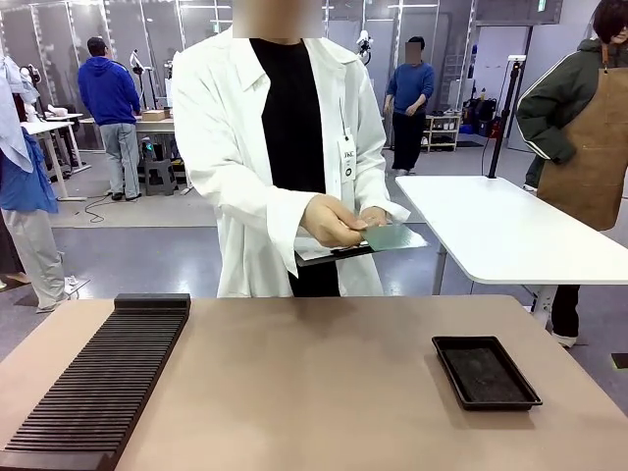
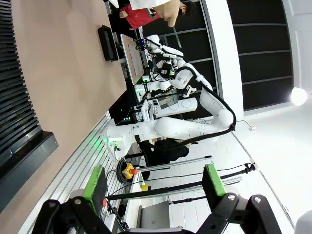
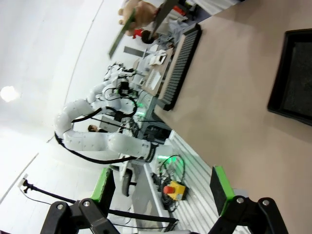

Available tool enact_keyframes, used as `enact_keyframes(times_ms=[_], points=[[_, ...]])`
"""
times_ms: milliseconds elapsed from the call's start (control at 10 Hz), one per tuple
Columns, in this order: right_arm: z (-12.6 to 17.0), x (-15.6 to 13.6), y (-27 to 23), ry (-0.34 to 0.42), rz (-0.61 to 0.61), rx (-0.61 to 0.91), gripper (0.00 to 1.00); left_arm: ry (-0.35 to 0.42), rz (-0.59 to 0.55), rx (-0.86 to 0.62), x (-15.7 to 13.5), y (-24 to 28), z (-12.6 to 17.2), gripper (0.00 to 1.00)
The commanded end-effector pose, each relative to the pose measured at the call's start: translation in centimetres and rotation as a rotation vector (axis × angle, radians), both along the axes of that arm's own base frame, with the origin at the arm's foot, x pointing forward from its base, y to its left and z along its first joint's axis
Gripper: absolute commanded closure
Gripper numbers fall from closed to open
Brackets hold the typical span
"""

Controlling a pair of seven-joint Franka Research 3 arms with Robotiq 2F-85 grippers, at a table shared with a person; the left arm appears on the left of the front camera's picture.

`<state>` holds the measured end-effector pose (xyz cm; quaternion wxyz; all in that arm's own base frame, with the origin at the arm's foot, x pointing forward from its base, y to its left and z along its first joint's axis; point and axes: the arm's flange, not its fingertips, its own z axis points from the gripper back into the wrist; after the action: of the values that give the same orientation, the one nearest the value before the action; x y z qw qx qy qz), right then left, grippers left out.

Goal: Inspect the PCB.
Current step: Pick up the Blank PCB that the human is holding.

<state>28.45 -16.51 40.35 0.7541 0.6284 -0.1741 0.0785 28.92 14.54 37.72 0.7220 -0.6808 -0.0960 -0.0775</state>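
PCB [image 1: 394, 236]: off the table, on the far side, held roughly flat in the person's hand [image 1: 332, 221], just above a clipboard [image 1: 319, 252]; seen edge-on in the right wrist view.
Left gripper [image 2: 153, 187]: jaws spread wide, nothing between the green pads [image 2: 95, 183].
Right gripper [image 3: 161, 190]: jaws spread wide, empty.
Black tray [image 1: 486, 371]: flat on the table [image 1: 314, 392], robot's right side.
Slotted black rack [image 1: 98, 383]: on the table, robot's left side, well apart from the tray.

A thin, pale green PCB [image 1: 394, 236] is held nearly flat in a person's hand [image 1: 334, 221]. It sits in mid-air, beyond the far edge of the worktop [image 1: 314, 392].
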Motion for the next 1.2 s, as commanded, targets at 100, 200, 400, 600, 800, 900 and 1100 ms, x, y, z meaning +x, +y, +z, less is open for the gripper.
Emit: enact_keyframes(times_ms=[100,200,400,600,800,900,1100], points=[[4.3,2.1,3.8,0.2,0.138,0.102,0.0,0.003,0.006,0.011,-0.1,0.1,0.4,0.0],[5.4,2.9,5.7,0.238,0.164,0.115,0.0,0.003,0.006,0.011,-0.1,0.1,0.4,0.0],[6.9,4.4,10.0,0.295,0.235,0.126,0.0,0.003,0.006,0.011,-0.1,0.1,0.4,0.0],[7.8,5.9,13.7,0.342,0.254,0.15,0.0,0.003,0.006,0.011,-0.1,0.1,0.4,0.0],[8.1,7.1,17.6,0.406,0.262,0.147,0.0,0.003,0.006,0.011,-0.1,0.1,0.4,0.0],[8.1,7.6,19.1,0.424,0.259,0.141,0.0,0.003,0.006,0.011,-0.1,0.1,0.4,0.0],[7.7,8.2,21.8,0.463,0.247,0.137,0.0,0.003,0.006,0.011,-0.1,0.1,0.4,0.0]])
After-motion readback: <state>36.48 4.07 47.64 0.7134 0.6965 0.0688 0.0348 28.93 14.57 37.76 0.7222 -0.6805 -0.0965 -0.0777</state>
